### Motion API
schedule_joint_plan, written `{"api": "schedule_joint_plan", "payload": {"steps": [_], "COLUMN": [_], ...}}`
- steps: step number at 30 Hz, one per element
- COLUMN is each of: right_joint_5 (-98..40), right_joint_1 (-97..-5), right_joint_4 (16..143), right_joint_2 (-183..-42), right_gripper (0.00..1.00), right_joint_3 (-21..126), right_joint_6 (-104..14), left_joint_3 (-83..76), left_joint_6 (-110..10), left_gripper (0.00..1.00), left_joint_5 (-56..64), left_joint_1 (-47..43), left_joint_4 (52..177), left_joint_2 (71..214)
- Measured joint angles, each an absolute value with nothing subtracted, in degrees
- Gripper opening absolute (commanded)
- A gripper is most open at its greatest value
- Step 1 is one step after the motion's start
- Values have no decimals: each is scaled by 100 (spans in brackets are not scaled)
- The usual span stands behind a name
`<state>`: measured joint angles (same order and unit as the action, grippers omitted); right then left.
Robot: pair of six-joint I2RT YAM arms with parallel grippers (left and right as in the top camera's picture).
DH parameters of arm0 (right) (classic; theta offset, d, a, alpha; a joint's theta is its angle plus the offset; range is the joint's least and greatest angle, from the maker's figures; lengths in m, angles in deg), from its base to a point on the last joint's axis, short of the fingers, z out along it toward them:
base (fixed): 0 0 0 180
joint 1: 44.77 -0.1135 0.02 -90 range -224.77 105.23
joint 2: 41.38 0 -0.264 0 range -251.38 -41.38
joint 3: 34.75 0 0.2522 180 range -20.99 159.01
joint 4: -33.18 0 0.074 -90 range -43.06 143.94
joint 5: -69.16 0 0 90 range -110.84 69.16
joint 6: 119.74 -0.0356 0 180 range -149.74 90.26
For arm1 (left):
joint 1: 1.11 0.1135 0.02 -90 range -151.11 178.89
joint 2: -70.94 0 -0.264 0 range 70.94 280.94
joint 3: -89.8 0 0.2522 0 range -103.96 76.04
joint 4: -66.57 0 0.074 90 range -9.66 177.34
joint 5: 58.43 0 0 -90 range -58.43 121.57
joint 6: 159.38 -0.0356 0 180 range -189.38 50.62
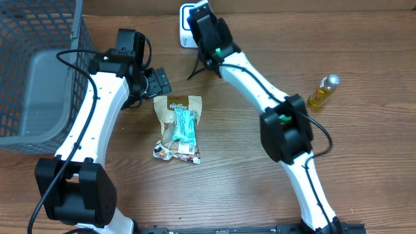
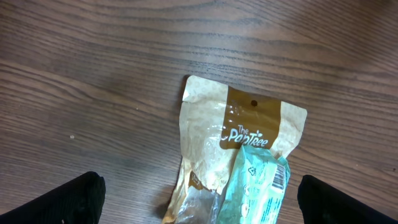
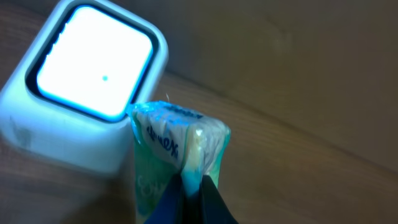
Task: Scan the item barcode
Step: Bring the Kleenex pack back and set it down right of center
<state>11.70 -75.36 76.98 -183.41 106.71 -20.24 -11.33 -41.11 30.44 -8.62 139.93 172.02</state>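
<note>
Up at the far edge of the wood-grain surface (image 1: pixel 364 169), the right hand (image 3: pixel 191 186) is clenched on a pale green packet (image 3: pixel 177 140) just beside the lit window of the white scanner (image 3: pixel 37 124). The left hand (image 1: pixel 156 81) hangs released over a brown pouch (image 1: pixel 177 123); wire basket (image 1: pixel 39 39) left, yellow bottle (image 1: pixel 323 91) right

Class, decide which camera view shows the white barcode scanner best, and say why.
The right wrist view: the scanner fills the upper left, its lit window plain. Overhead shows only part of it, behind the right arm. The left wrist view misses it.
</note>
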Motion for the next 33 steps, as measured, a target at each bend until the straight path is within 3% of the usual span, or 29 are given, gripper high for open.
{"api": "schedule_joint_plan", "payload": {"steps": [7, 12, 18, 29, 33], "right_joint_5": [822, -166, -861, -727, -671], "right_joint_1": [-7479, -7136, -6837, -6655, -6491], "right_joint_4": [11606, 13206, 13344, 13127, 13097], "right_joint_2": [-16820, -16759, -17080, -17122, -17122], "right_gripper": [4, 4, 6, 10, 17], "right_joint_3": [10741, 10745, 9947, 8754, 8492], "right_joint_6": [-3650, -4555, -4907, -5012, -5042], "left_joint_3": [-1133, -1133, -1133, -1133, -1133], "left_joint_6": [-4111, -4111, -4111, -4111, -4111], "left_gripper": [100, 100, 100, 100, 100], "left_joint_5": [3047, 3047, 3047, 3047, 3047], "left_joint_1": [-862, -862, -862, -862, -862], "left_joint_4": [13995, 13995, 13995, 13995, 13993], "left_joint_2": [17202, 17202, 17202, 17202, 17202]}}
